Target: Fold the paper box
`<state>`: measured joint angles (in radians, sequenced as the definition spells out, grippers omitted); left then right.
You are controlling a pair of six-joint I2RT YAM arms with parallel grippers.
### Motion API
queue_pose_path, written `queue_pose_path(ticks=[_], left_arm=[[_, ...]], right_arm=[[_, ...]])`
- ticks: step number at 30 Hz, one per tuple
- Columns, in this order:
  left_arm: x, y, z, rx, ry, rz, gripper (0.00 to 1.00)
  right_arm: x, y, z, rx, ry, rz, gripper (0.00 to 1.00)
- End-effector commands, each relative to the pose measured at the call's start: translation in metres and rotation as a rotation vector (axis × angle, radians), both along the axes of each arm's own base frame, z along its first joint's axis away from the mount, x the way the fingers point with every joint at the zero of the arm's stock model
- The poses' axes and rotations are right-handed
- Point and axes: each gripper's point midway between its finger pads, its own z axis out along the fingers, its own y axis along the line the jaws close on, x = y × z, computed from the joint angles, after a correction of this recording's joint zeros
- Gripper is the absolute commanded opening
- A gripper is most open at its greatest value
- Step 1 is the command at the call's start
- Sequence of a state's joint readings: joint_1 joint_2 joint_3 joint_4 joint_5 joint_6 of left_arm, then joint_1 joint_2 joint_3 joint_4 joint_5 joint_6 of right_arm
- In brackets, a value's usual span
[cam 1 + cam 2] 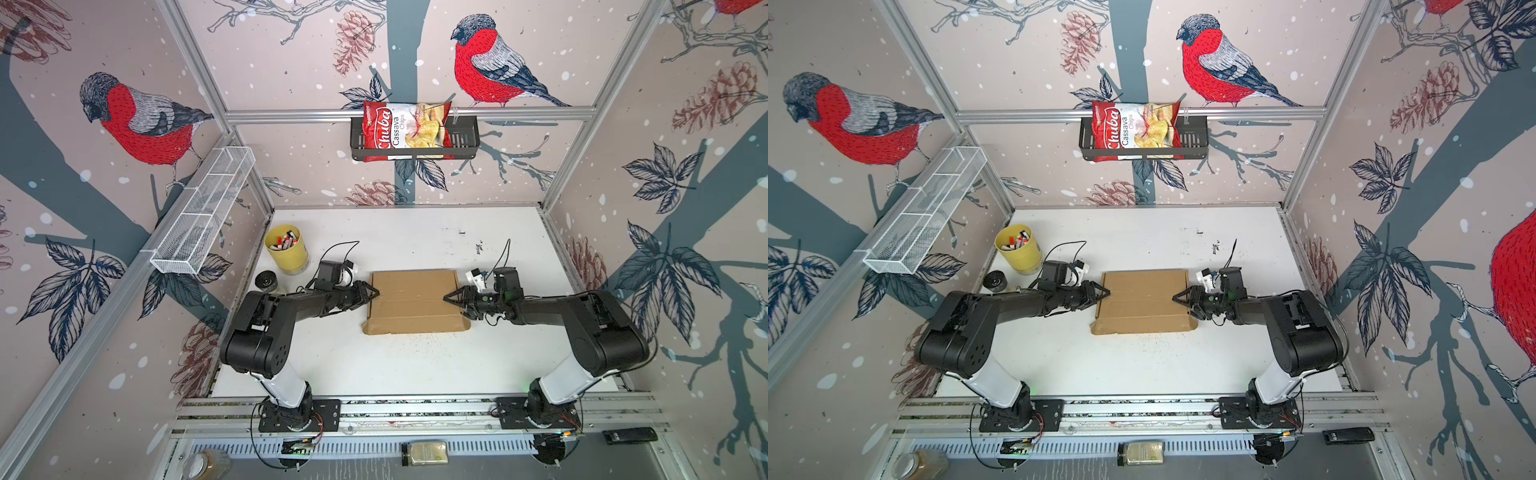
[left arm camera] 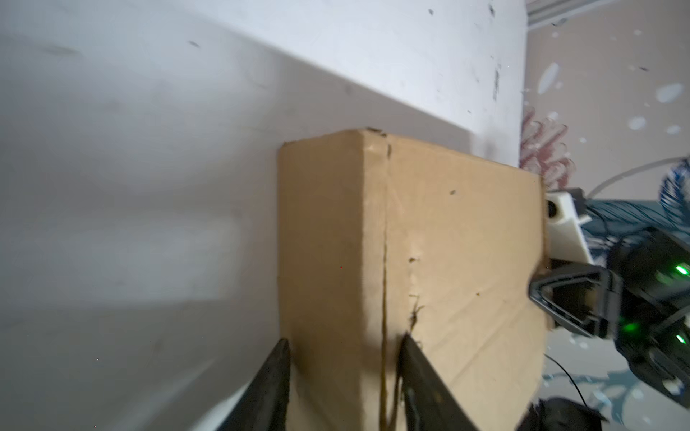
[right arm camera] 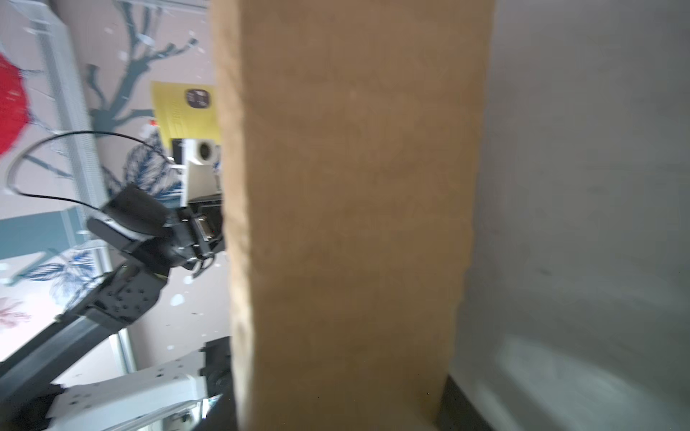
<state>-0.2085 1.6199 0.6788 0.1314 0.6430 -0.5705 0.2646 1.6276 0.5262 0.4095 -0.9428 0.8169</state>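
**Closed paper box [image 1: 415, 303] flanked at both ends**

Brown, unprinted, lid down, flat in the middle of the white table [image 1: 415, 365], well apart from all four edges, long sides parallel to the near edge. Fine crumbs scattered along its near side.

Left gripper [image 1: 374, 294] at the box's left end, in both top views. From the left wrist: jaws partly apart and straddling that end wall, one of the fingers [image 2: 274, 384] down by the table, its mate over the top panel. Clamped or only around it: cannot tell.

Right gripper [image 1: 446, 298] reaching in over the right end, tip above the top panel, just inside the edge. From the right wrist: blurred cardboard wall filling the middle, a dark finger [image 3: 450, 406] at each side of it. Those jaws partly apart; any hold: cannot tell.

Toward the far left corner: yellow cup [image 1: 286, 249] of markers, black roll [image 1: 266, 280] just beside it on the near side.
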Motion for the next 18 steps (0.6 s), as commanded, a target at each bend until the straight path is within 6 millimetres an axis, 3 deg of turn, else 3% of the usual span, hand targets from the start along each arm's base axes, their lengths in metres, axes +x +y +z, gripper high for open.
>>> queue_pose_path(ticks=[1,3,7,8,10,11,14,15,18], left_arm=[[0.01,0.017,0.027,0.102,-0.068,0.025,0.62],[0.024,0.031,0.061,0.204,-0.2,0.039,0.74],[0.049,0.077,0.154,0.438,-0.508,0.211,0.98],[0.051,0.088,0.176,0.463,-0.574,0.282,0.98],[0.048,0.092,0.21,0.431,-0.674,0.332,0.98],[0.044,0.086,0.222,0.395,-0.719,0.315,0.98],[0.014,0.041,0.247,0.378,-0.94,0.016,0.78],[0.0,0.026,0.25,0.462,-0.99,-0.067,0.74],[-0.042,-0.004,0.24,0.798,-1.102,-0.287,0.74]], right_arm=[[0.009,0.005,0.021,0.07,0.009,-0.037,0.47],[0.01,0.006,0.029,0.094,0.026,-0.044,0.43],[0.013,0.008,0.051,0.148,0.074,-0.064,0.38],[0.013,0.009,0.057,0.156,0.084,-0.063,0.38],[0.014,0.01,0.067,0.165,0.101,-0.06,0.38],[0.014,0.009,0.071,0.165,0.115,-0.063,0.37],[0.013,0.008,0.082,0.178,0.161,-0.065,0.37],[0.013,0.006,0.085,0.182,0.172,-0.074,0.37],[0.015,0.0,0.095,0.202,0.19,-0.104,0.37]])
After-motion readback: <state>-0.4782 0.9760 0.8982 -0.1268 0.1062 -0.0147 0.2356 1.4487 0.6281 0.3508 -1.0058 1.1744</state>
